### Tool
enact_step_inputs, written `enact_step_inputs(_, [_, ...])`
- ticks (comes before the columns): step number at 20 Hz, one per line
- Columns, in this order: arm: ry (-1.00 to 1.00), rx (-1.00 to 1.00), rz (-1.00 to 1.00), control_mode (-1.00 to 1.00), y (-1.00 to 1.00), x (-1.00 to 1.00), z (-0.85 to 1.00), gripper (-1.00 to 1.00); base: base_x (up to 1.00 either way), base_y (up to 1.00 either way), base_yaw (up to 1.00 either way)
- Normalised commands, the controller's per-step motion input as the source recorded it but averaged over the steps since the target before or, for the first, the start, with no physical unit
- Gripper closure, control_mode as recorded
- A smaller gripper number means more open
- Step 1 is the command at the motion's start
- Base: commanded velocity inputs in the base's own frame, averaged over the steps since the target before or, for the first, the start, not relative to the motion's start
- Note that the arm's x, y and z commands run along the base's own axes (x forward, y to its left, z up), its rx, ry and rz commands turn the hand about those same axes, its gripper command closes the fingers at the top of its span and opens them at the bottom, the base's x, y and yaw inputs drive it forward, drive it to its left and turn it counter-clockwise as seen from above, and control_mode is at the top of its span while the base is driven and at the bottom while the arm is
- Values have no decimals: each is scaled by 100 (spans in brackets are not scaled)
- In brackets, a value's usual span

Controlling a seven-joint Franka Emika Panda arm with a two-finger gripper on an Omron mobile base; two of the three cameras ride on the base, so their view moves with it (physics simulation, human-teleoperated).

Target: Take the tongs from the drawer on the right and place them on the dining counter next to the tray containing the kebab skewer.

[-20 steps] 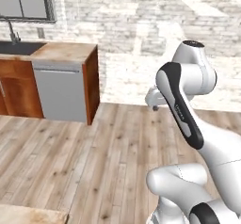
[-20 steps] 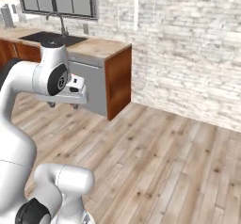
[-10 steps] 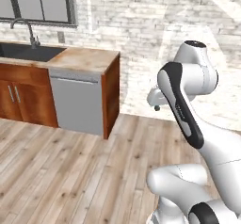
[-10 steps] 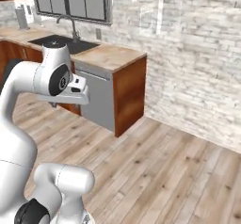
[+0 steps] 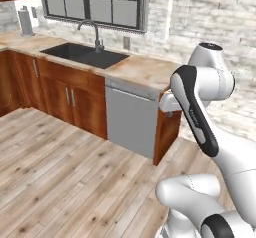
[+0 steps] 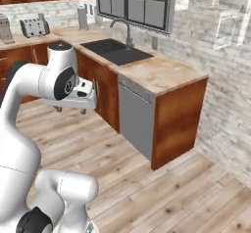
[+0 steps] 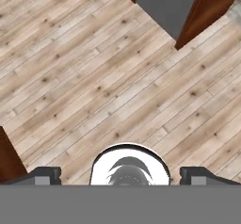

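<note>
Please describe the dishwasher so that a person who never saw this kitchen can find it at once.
Find the window and the dark sink below it. Follow that counter toward its free end: the dishwasher is the only flat grey panel among reddish-brown wooden cabinet doors.

Pale wood-plank floor, reddish-brown cabinets, grey dishwasher, black sink.

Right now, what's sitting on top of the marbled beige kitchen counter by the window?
On the beige marbled stone counter: a sunken dark sink with a curved metal faucet, a paper towel roll and a silver toaster. The sink's inside is too dark to judge.
</note>
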Motion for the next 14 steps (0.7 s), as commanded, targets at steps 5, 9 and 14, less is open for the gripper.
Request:
enact_step_inputs(5, [0, 0, 0, 100, 0, 0, 0, -100, 76, -20, 61])
enact_step_inputs(9, [0, 0, 0, 100, 0, 0, 0, -100, 89, -5, 52])
enact_step_inputs(14, [0, 0, 0, 100, 0, 0, 0, -100, 73, -21, 35])
